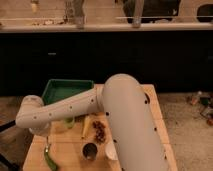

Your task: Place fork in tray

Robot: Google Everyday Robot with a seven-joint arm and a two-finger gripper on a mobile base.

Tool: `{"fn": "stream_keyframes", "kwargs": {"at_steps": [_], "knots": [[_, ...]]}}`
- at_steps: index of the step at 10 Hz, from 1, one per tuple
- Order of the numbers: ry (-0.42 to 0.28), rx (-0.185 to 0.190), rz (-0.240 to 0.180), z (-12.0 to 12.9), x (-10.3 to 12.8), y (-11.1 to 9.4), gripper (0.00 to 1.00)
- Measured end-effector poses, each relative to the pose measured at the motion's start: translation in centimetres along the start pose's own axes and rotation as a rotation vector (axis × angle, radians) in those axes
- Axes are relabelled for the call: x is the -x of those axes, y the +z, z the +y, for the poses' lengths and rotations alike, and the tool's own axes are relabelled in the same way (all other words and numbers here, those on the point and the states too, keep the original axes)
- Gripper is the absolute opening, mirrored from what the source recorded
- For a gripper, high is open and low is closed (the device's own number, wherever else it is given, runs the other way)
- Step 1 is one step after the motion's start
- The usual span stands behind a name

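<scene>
The green tray point(67, 90) stands at the table's back left. My gripper point(42, 134) points down at the front left of the table, just in front of the tray, at the end of the white arm point(75, 107) that crosses over from the right. A thin silvery piece, which looks like the fork point(47, 145), shows straight below the gripper. I cannot tell whether it is held or lies on the wood.
A green chili pepper point(50, 160) lies at the front left edge. A green cup point(69, 122) stands in front of the tray. A yellow item point(89, 125), a dark reddish item point(100, 131), a metal cup point(90, 150) and a white cup point(111, 150) sit mid-table.
</scene>
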Motion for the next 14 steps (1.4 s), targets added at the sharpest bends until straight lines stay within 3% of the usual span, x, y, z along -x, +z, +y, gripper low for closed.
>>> {"fn": "stream_keyframes", "kwargs": {"at_steps": [5,8,14], "knots": [[0.001,0.031,0.058,0.0,-0.6,-2.8,0.0],[0.028,0.06,0.093,1.0,-3.3,-6.3,0.0],[0.065,0.122,0.089,1.5,-7.6,-8.0,0.0]]}}
